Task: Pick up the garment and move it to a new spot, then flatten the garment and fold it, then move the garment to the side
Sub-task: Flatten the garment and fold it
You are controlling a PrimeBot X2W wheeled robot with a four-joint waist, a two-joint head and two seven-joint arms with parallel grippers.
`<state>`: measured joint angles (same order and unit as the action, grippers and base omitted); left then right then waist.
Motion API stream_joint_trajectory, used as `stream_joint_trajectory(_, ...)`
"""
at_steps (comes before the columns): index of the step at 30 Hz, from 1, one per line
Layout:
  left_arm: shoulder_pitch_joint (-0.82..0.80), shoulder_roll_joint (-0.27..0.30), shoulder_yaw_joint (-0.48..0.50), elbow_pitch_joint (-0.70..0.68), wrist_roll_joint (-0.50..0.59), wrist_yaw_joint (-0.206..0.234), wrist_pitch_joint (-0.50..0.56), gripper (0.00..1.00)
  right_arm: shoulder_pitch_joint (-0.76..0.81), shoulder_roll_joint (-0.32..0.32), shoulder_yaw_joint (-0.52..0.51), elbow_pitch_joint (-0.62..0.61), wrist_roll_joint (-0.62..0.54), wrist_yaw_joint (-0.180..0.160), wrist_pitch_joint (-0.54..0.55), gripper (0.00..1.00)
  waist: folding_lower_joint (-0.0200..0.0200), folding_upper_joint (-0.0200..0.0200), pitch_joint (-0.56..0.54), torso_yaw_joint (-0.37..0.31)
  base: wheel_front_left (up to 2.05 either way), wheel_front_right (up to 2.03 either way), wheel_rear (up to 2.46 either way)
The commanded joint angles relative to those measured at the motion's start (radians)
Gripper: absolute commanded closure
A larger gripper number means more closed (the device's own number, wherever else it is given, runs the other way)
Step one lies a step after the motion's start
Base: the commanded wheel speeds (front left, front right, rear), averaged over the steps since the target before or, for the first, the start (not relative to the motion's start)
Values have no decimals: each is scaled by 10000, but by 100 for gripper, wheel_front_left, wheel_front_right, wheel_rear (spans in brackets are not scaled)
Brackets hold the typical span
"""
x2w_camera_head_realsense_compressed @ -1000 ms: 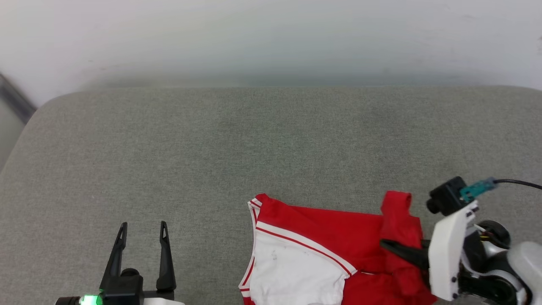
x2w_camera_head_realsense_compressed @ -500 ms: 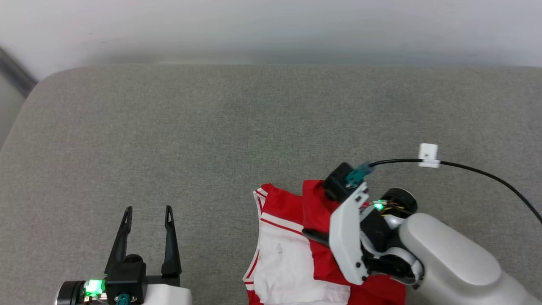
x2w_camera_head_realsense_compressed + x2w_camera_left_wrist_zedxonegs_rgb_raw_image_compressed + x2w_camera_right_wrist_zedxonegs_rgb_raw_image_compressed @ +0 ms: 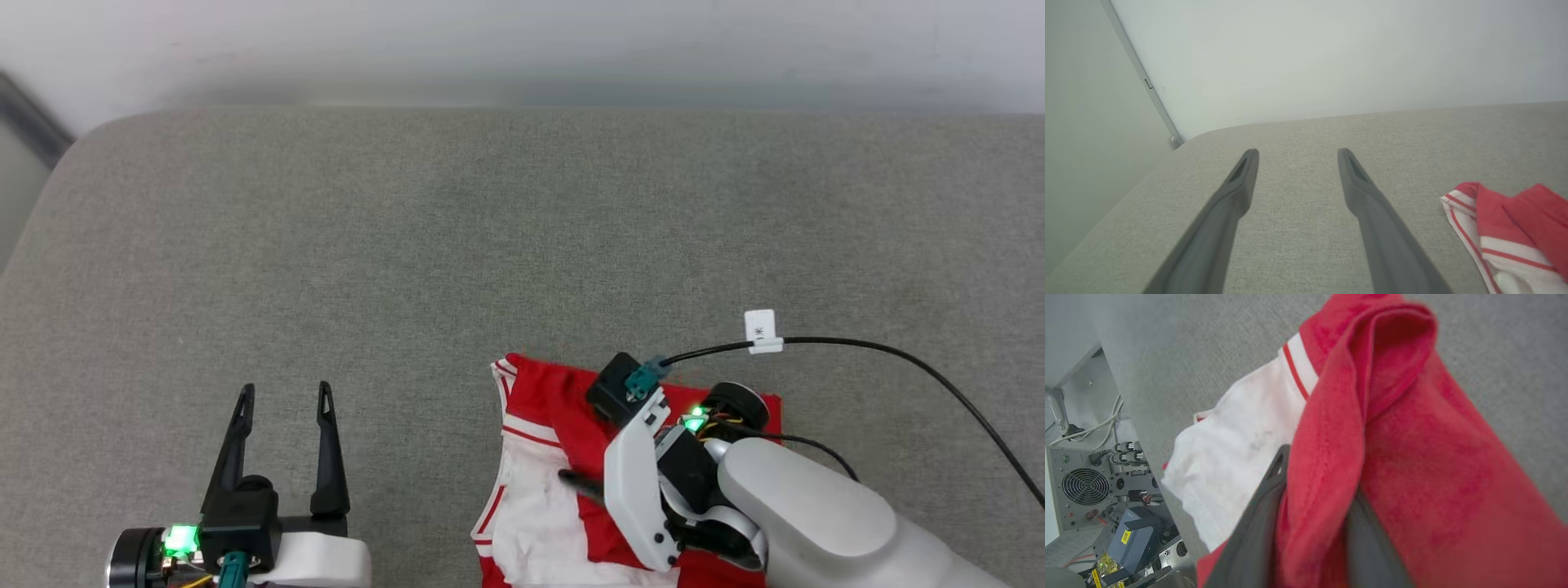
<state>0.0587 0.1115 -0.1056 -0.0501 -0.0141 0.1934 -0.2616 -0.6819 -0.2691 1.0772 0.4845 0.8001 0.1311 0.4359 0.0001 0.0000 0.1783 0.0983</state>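
Setting: A gray fabric cushion [image 3: 490, 245] with a rounded far-left corner meets a pale wall [image 3: 522, 49].

Garment: The red garment [image 3: 543, 400] lies bunched at the near edge of the cushion, right of center in the head view. Its white sleeve with red-and-white striped trim is on its left side, and a flap of red cloth is doubled over that sleeve. The left wrist view shows the garment [image 3: 1506, 220] at the lower right, resting on the cushion. Any lettering is out of sight.

Right fingers: The right fingers [image 3: 581, 483] point left across the garment, low over the white sleeve. The right wrist view shows these fingers [image 3: 1261, 522] part-open and opening, on either side of a thick fold of the garment [image 3: 1412, 457]. The red cloth fills the gap between them and drapes over one finger.

Left fingers: The left fingers [image 3: 237, 457] are spread wide at the lower left of the head view, holding nothing. In the left wrist view the fingers [image 3: 1237, 196] hover over bare cushion, well apart from the garment.

Right arm: A pale forearm [image 3: 816, 514] reaches in from the lower right above the garment, a green light [image 3: 694, 422] glowing at the wrist. A black cable [image 3: 898, 353] with a white tag [image 3: 761, 331] arcs off to the right over the cushion.

Past the edge: The right wrist view shows a gray box with a round fan grille [image 3: 1084, 486] and loose wires beyond the cushion's edge.
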Motion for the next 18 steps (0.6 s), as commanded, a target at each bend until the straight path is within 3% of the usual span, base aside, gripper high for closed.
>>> stream_joint_trajectory(1,8,-25,91,15,-47,-3,-46,0,-85,-200,2,-137,16,-8,-280,0,-1,0,-167,-65,0,0,0)
stream_joint_trajectory(5,251,-10,246,-53,-49,-58,-46,0,-206,-834,-394,-711,-39,-8,-1314,0,-1,0,-547,-230,0,0,0)
stream_joint_trajectory(11,539,-62,420,-388,-89,-126,-46,0,82,-1709,-2430,-1137,-1202,-8,-3818,0,-1,0,-956,-491,0,0,0)
stream_joint_trajectory(18,773,-126,543,-622,-98,-253,-46,0,1634,-1307,-6124,-884,-3408,-6,-6443,0,-1,0,-1227,-759,0,0,0)
